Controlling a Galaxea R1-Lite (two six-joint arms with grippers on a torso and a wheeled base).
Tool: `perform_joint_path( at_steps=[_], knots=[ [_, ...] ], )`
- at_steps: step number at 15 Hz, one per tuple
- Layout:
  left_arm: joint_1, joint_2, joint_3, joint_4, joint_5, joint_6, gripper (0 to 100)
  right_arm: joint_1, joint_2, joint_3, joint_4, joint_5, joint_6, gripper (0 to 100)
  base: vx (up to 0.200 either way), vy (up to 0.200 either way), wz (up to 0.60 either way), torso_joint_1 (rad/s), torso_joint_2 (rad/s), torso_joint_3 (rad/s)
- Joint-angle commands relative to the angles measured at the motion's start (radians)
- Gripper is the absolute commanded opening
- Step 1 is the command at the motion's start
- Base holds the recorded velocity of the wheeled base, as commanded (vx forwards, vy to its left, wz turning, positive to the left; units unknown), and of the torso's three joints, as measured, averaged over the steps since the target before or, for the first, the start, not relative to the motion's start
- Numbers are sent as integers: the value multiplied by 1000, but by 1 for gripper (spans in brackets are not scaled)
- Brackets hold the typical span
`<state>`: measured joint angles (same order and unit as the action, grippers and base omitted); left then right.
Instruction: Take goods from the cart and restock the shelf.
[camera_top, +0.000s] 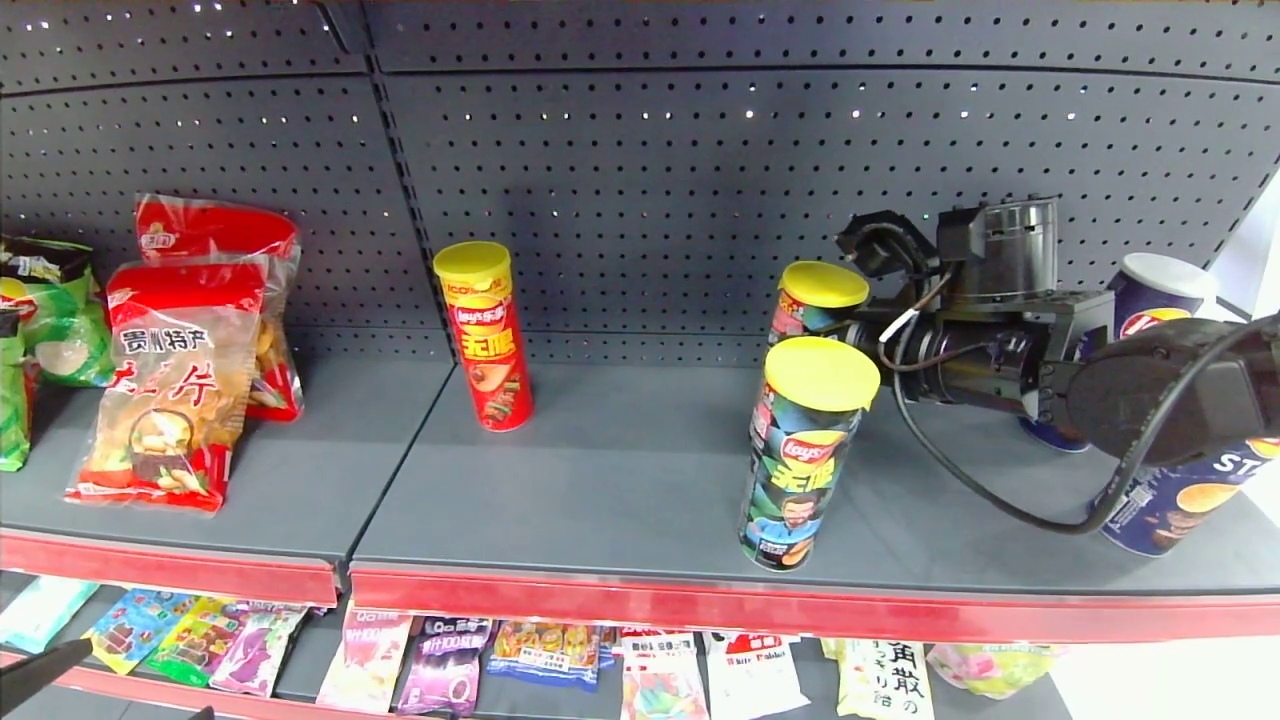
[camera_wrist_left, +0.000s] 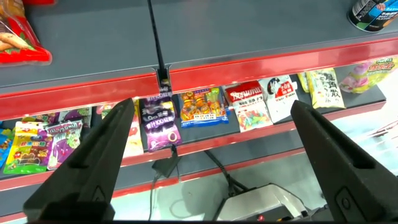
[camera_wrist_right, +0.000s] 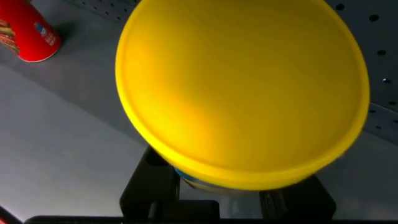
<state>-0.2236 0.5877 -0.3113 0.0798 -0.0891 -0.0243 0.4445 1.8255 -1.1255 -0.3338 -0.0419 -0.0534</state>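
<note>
**Head view.** Grey shelf (camera_top: 620, 470) with a red front edge.
- Red can (camera_top: 483, 335): upright, toward the back, left of centre.
- Front can (camera_top: 805, 455): dark with a yellow lid, upright near the front edge, right of centre.
- Rear can (camera_top: 815, 298): same kind, just behind the front can. The right arm comes in to it from the shelf's right end.
- Two blue cans (camera_top: 1165, 500): at the right end.
- Red snack bags (camera_top: 175, 390): at the left end.

**Left wrist view.** The left gripper (camera_wrist_left: 212, 109) is empty, its jaws spread wide, in front of the lower shelf (camera_wrist_left: 205, 146) of small packets (camera_wrist_left: 199, 106).

**Right wrist view.** The right gripper (camera_wrist_right: 221, 198) has its black fingers (camera_wrist_right: 149, 190) clasped on either side of the rear can, under the can's yellow lid (camera_wrist_right: 242, 87).
</note>
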Motion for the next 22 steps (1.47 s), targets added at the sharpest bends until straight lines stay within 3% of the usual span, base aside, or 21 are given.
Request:
perform_joint_path(
  at_steps=[1,8,9,16,22],
  knots=[
    [0,1,0,0,0,0,100,-3,-2,6,1,0,0,0,0,0,0,0,0,0],
    [0,3,0,0,0,0,100,-9,-2,23,1,5,0,0,0,0,0,0,0,0],
    [0,3,0,0,0,0,100,-7,-2,21,1,5,1,100,0,0,0,0,0,0],
    [0,3,0,0,-1,1,100,-16,-49,46,1,2,3,100,0,0,0,0,0,0],
    [0,9,0,0,-6,3,100,-32,-153,162,1,4,4,100,0,0,0,0,0,0]
  ],
)
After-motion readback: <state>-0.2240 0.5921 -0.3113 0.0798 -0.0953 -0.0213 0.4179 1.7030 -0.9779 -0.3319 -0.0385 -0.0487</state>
